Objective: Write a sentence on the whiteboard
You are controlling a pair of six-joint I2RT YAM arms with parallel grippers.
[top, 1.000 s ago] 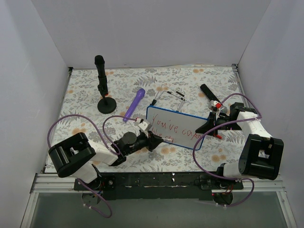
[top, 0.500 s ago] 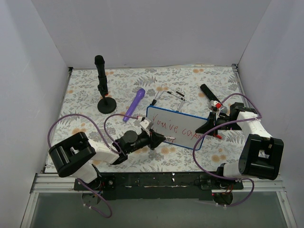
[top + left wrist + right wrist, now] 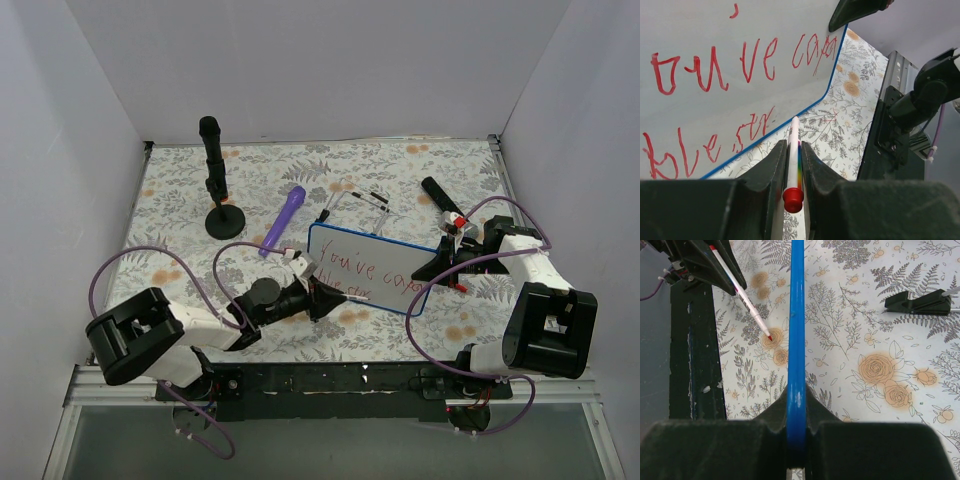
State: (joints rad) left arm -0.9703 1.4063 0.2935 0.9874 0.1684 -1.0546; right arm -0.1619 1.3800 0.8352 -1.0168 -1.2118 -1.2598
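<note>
White glossy whiteboard (image 3: pixel 385 252) with blue rim is held up centre-right above the floral tabletop (image 3: pixel 180 200), right fingers (image 3: pixel 771 440) clamping its edge; left fingers (image 3: pixel 769 172) are clamping a white red-tipped pen (image 3: pixel 793 150) beside the red handwritten sentence (image 3: pixel 715 65).

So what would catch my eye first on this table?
Probably the whiteboard in the middle, with red handwriting starting "You've" across it. The left gripper pinches a red-tipped pen at the board's near edge, while the right gripper clamps its right-hand rim. At the far left is a black microphone-like stand.
</note>
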